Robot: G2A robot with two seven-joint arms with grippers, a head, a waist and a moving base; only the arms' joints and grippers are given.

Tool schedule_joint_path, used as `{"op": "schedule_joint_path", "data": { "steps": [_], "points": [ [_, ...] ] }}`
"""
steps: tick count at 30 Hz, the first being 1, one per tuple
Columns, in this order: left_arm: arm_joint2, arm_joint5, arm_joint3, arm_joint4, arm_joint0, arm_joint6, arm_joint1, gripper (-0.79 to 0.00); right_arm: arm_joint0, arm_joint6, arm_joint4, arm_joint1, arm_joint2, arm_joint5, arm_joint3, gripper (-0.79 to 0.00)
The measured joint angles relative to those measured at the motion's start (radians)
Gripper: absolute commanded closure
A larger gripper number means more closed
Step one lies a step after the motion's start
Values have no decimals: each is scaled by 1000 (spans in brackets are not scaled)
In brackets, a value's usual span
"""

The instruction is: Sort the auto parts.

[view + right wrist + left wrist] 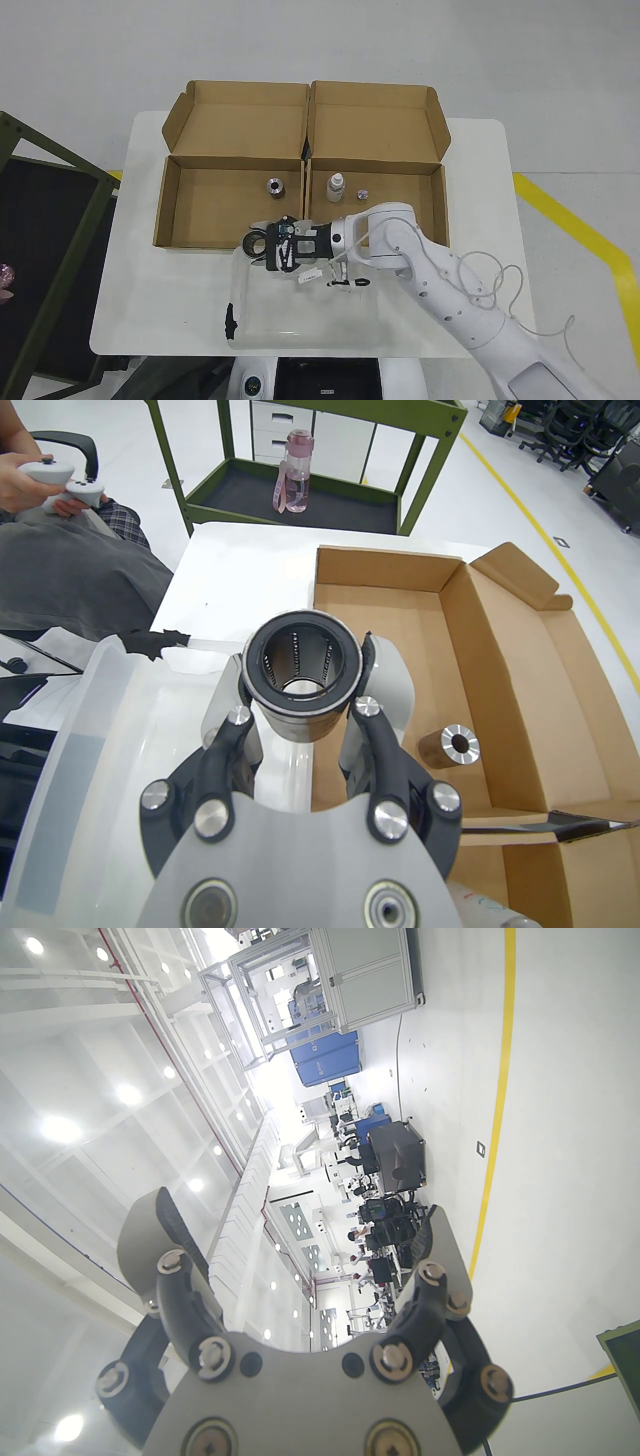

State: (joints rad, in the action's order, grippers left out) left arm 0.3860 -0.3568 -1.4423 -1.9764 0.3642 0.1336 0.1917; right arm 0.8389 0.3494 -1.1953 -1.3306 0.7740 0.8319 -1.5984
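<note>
My right gripper [305, 660] is shut on a black ring-ended linear bearing [302, 672], which it holds off the surface above the near wall of the left cardboard box [500, 680]. From above, the bearing [254, 243] and right gripper [268, 244] sit at that box's [200, 205] front edge. A metal bushing [450, 747] lies on the box floor, also seen from the top [272, 185]. The right box [400, 195] holds a white part [336, 185] and a small metal piece [364, 195]. My left gripper [300, 1228] points up into the room, open and empty.
A clear plastic bin [260, 310] stands in front of the boxes, under the right arm, its rim [100, 680] patched with black tape. A small white piece [310, 274] and a black piece [347, 284] hang from the arm. A green cart [320, 500] stands beyond the table.
</note>
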Motion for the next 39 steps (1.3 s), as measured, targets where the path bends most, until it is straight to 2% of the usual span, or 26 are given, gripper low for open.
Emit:
{"op": "schedule_joint_path", "data": {
  "steps": [11,32,37,39],
  "points": [
    [0,0,0,0,0,0,0,-785,-117,-12,-4,-38,-52,-64,174,0],
    [0,0,0,0,0,0,0,-785,-215,32,-54,-99,-140,-139,365,0],
    [0,0,0,0,0,0,0,-785,-229,52,-62,-112,-156,-146,395,-49],
    [0,0,0,0,0,0,0,-785,-233,58,-62,-117,-160,-147,406,-99]
  ]
}}
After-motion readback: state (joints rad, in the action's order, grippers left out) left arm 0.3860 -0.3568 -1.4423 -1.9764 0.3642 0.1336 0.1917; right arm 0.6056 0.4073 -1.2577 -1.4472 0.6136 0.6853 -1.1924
